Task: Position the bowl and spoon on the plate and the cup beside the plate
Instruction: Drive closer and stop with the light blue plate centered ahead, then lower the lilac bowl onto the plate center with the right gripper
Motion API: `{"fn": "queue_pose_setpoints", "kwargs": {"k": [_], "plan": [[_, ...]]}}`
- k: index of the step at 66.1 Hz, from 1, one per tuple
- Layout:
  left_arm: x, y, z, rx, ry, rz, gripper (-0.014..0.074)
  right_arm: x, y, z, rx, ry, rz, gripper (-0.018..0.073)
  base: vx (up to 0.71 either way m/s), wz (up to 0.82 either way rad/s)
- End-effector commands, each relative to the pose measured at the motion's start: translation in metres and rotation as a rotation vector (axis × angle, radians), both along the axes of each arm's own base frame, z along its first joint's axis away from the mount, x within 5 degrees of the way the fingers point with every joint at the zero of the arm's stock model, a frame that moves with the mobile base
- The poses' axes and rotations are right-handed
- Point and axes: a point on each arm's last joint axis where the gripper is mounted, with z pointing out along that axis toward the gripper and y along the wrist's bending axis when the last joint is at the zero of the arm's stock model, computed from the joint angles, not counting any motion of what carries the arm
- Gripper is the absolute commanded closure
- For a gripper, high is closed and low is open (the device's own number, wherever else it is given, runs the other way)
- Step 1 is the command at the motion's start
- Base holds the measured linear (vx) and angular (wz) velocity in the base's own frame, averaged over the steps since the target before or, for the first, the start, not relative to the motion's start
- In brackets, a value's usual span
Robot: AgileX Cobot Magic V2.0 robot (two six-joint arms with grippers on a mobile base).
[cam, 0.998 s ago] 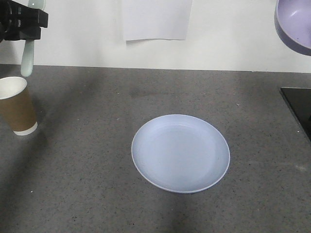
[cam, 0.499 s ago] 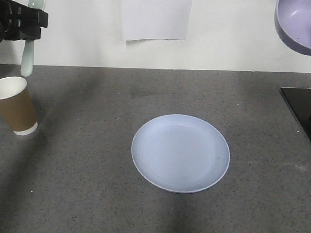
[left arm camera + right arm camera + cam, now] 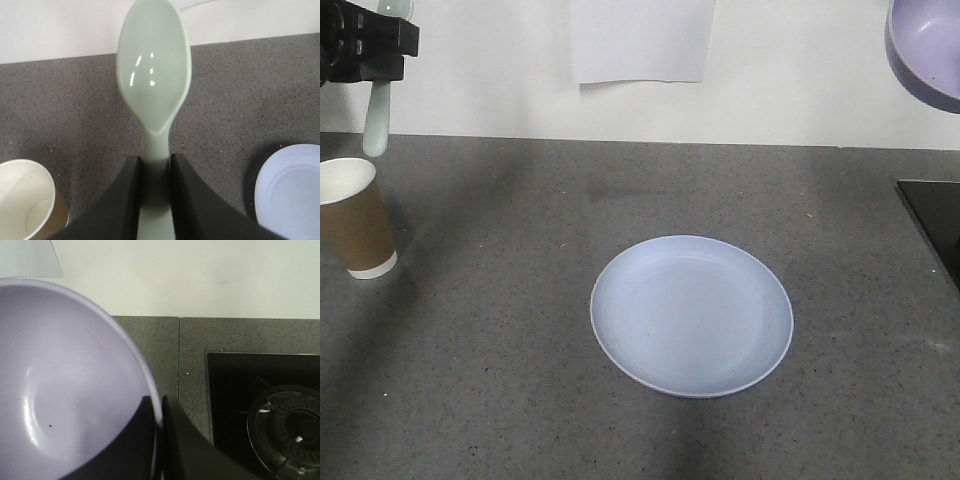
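Observation:
The pale blue-lilac plate (image 3: 692,315) lies bare at the middle of the grey counter; its edge shows as the plate (image 3: 292,192) in the left wrist view. At the far left stands the brown paper cup (image 3: 355,217), seen again as the cup (image 3: 26,202). High above that cup, my left gripper (image 3: 375,70) is shut on the handle of the mint-green spoon (image 3: 376,120); the spoon (image 3: 154,70) points away with its head up, in my left gripper (image 3: 155,165). My right gripper (image 3: 160,412) is shut on the rim of the lavender bowl (image 3: 65,385); the bowl (image 3: 923,50) hangs at top right.
A black gas hob (image 3: 935,225) sits at the counter's right edge, with a burner (image 3: 287,427) below the right gripper. A white paper sheet (image 3: 640,40) hangs on the back wall.

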Motion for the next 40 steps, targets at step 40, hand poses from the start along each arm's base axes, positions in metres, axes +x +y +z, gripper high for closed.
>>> {"fn": "queue_pose_setpoints", "kwargs": {"k": [40], "plan": [[-0.008, -0.001, 0.031, -0.047, -0.188, 0.006, 0.0603, -0.004, 0.016, 0.019, 0.032, -0.123, 0.162, 0.0562, 0.00, 0.00]]}}
